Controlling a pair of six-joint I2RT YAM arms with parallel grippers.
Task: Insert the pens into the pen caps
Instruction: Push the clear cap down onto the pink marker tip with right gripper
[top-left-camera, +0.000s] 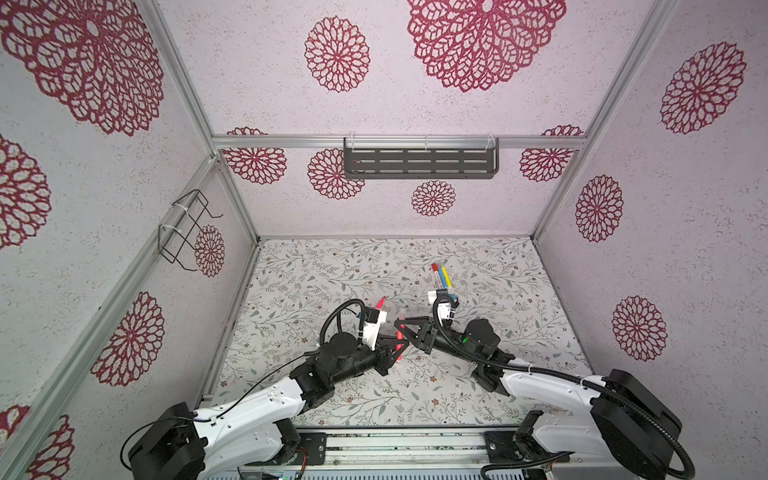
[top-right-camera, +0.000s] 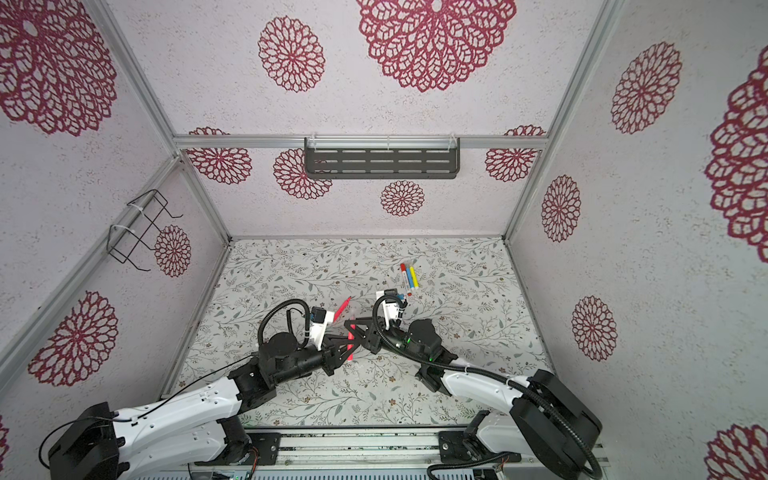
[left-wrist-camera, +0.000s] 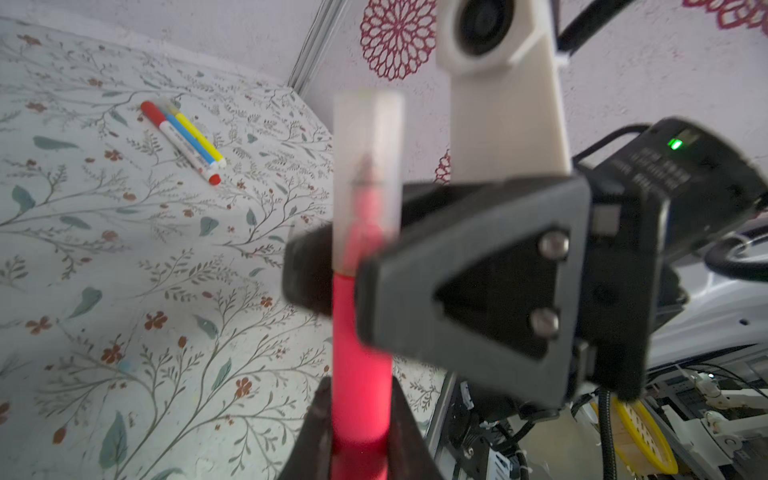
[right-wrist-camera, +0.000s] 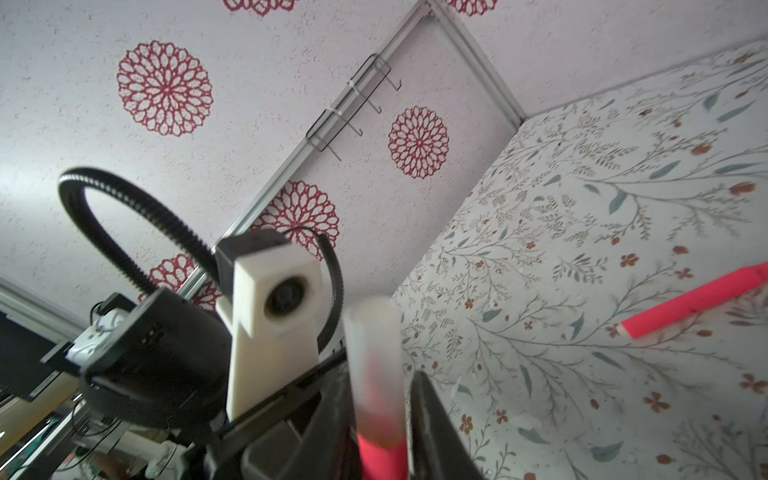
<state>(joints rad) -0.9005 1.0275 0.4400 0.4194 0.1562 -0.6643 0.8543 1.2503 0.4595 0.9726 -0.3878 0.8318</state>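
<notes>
Low in the middle of both top views: slim pinkish-red plastic pen (top-left-camera: 400, 345), rear end clenched in the left gripper (left-wrist-camera: 359, 399). Over its tip, short clear plastic tube cap (left-wrist-camera: 368, 166). Right gripper (right-wrist-camera: 378, 386) astride that cap, jaws slightly parted, thin gap on one side. Just above, flat on the floral table mat (top-left-camera: 332, 395), second pinkish-red pen (top-left-camera: 380, 302). Further up, right of centre: white pen (top-left-camera: 437, 279) with red cap (left-wrist-camera: 151, 112), blue pen (left-wrist-camera: 191, 142), yellow pen (left-wrist-camera: 199, 138), side by side.

The clear cap (left-wrist-camera: 368, 137) (over the pink pen (left-wrist-camera: 360, 357)) is blurred.
</notes>
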